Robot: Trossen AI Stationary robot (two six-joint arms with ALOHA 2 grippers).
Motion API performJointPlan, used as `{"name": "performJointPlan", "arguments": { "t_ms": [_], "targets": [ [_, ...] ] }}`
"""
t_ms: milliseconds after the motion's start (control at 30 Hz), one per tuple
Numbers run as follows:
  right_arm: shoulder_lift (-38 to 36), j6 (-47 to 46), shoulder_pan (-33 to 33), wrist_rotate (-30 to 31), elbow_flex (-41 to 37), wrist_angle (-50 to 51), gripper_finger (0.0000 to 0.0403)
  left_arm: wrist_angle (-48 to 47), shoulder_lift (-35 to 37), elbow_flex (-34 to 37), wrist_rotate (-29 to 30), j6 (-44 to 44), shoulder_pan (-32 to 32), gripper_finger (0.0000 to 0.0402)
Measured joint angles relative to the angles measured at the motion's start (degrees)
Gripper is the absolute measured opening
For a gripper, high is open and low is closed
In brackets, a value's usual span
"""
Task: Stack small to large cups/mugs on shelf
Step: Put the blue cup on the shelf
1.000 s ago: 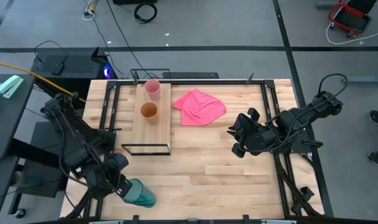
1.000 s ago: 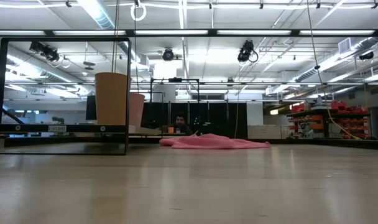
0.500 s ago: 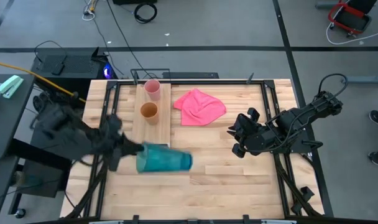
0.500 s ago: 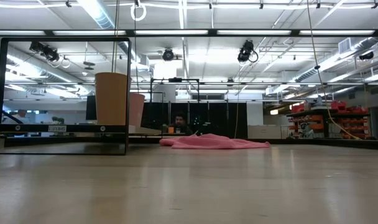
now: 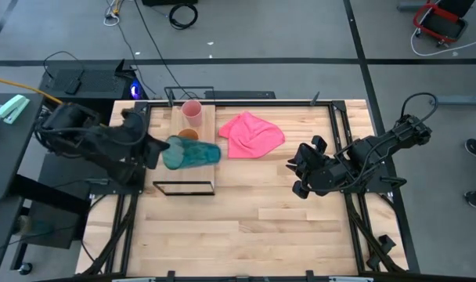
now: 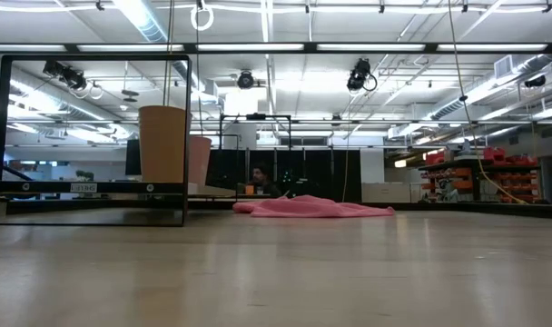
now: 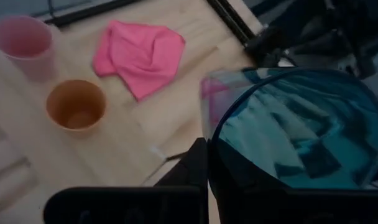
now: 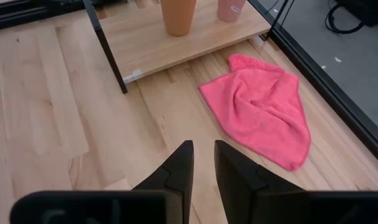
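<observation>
In the high view the left gripper (image 5: pixel 153 152) sits at centre left of the frame, fingers clamped on the teal cup (image 5: pixel 191 153), which lies on its side in the air over the shelf (image 5: pixel 205 164), mouth pointing toward the left of the frame; the left wrist view shows the teal cup (image 7: pixel 295 134) filling the right half, see-through and thin-walled. The orange cup (image 7: pixel 76 104) and the pink cup (image 7: pixel 22 45) stand upright on the shelf, near each other but apart; in the high view the pink cup (image 5: pixel 192 111) is at upper centre left and the orange one is mostly hidden under the teal cup. The pink cloth (image 5: pixel 250 134) lies beside the shelf on the table (image 5: pixel 301 227).

The teal cup looks like light plastic, stiff enough but smooth and likely slippery; a hold low on the wall near the base seems safest, since squeezing near the rim could flex it. The right gripper (image 8: pixel 203 163) waits at centre right of the high view, fingers nearly together, holding nothing.
</observation>
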State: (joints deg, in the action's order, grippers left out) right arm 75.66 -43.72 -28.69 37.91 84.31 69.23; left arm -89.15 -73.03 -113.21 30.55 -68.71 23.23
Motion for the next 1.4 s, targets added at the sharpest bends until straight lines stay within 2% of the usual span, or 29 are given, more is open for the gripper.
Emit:
{"name": "performJointPlan", "arguments": {
  "t_ms": [267,667,933,1400],
  "targets": [
    [0.00,-0.02,0.02,-0.01,-0.01,0.31,0.0073,-0.65,-0.05,7.31,-10.71,2.62,-8.92,0.0011],
    [0.00,-0.20,0.02,-0.02,-0.02,0.33,0.0073,-0.83,0.08,16.65,-18.94,7.68,-20.55,0.0011],
    [0.00,-0.22,0.02,-0.02,-0.02,0.33,0.0073,-0.84,0.09,24.56,-26.75,10.18,-24.42,0.0011],
    [0.00,-0.24,0.02,-0.02,-0.02,0.21,0.0073,-0.84,-0.49,30.35,-27.52,12.73,-28.06,0.0011]
  ]
}}
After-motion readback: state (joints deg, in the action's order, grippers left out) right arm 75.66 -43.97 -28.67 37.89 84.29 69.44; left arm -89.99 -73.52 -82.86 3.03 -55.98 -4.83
